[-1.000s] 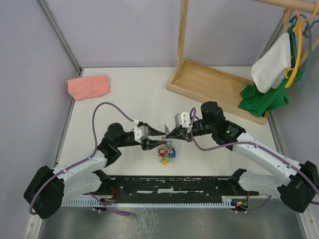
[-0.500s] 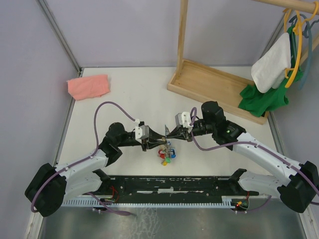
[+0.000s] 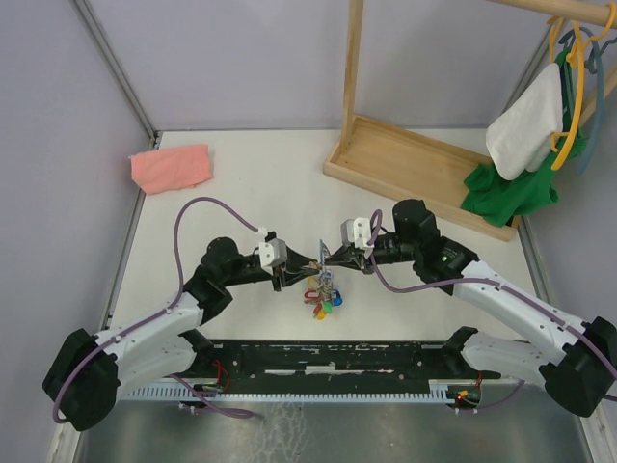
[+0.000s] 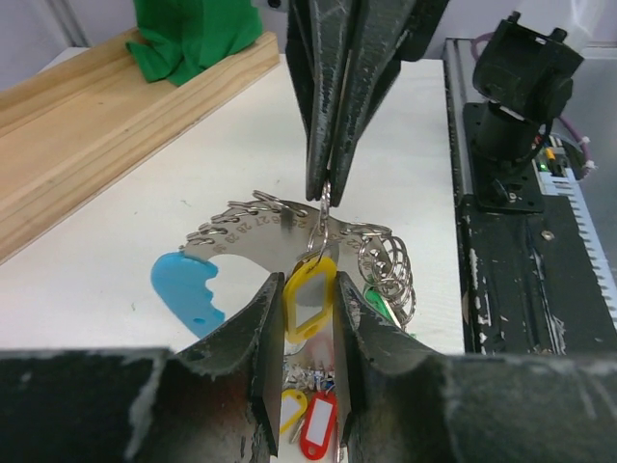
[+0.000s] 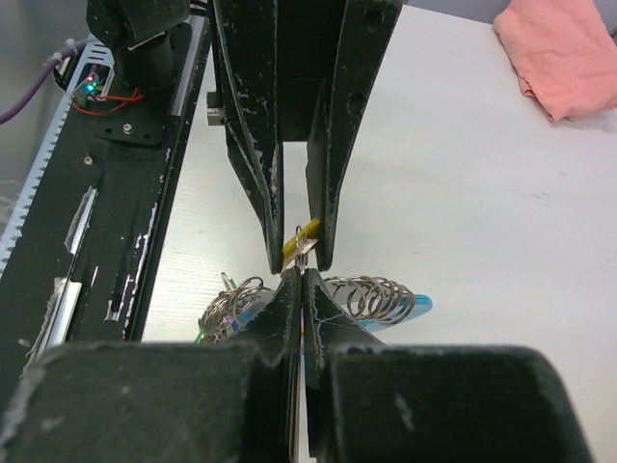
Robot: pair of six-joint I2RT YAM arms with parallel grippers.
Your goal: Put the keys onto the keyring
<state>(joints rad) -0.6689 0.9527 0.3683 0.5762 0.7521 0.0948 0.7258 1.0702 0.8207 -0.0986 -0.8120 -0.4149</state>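
Both arms meet over the worktop (image 3: 241, 198), near the middle of its near edge, fingertips almost nose to nose; the key bunch hangs between and just below them.

Left gripper (image 4: 309, 289): fingers partly closed, pressed on either side of the yellow key (image 4: 308, 311) tag; the plastic tag stands upright in the gap.

Right gripper (image 4: 325, 188): fingers fully together, tips pinching the thin wire of the keyring (image 4: 319, 224); that wire runs down to the top of the yellow tag, but whether it passes through the tag's hole cannot be told.

Just behind the ring sits the grey curved piece (image 4: 265, 231), its arched edge lined with small wire loops; a light-blue tag (image 4: 181, 287) juts out on one side; the green key (image 4: 383, 307) tag peeks out beside a cluster of loops, mostly hidden; a red key (image 4: 318, 427) tag dangles lower, between the left fingers.

Pink cloth (image 3: 172, 167) lies at the far left corner; wooden rack base (image 3: 415, 164) stands along the far right edge, well apart from the grippers.
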